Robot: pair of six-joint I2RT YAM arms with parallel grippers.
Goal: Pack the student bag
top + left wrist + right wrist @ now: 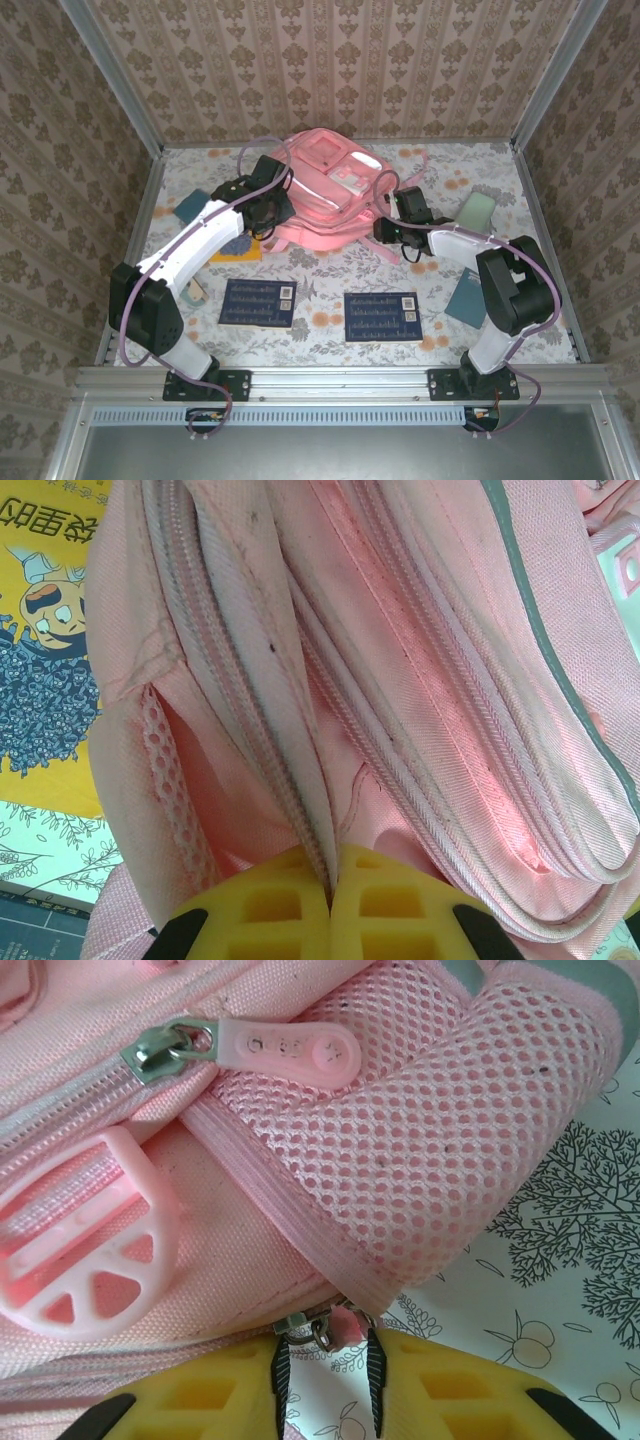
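Observation:
The pink student bag [325, 195] lies at the back middle of the table. My left gripper [268, 205] is at the bag's left side. In the left wrist view it [330, 878] is shut on a fold of the bag's fabric [300, 730] beside a zip line. My right gripper [387, 228] is at the bag's right lower corner. There its jaws [325, 1348] stand narrowly apart around a metal slider and a small pink zip pull [346, 1326] under a mesh pocket [430, 1130].
Two dark blue books [258, 302] [381, 316] lie on the near half of the flowered cloth. A yellow book [235, 248] sits under the left arm. A teal item [466, 297] and a pale green one [478, 210] lie right, another teal item [190, 207] lies left. Walls enclose the table.

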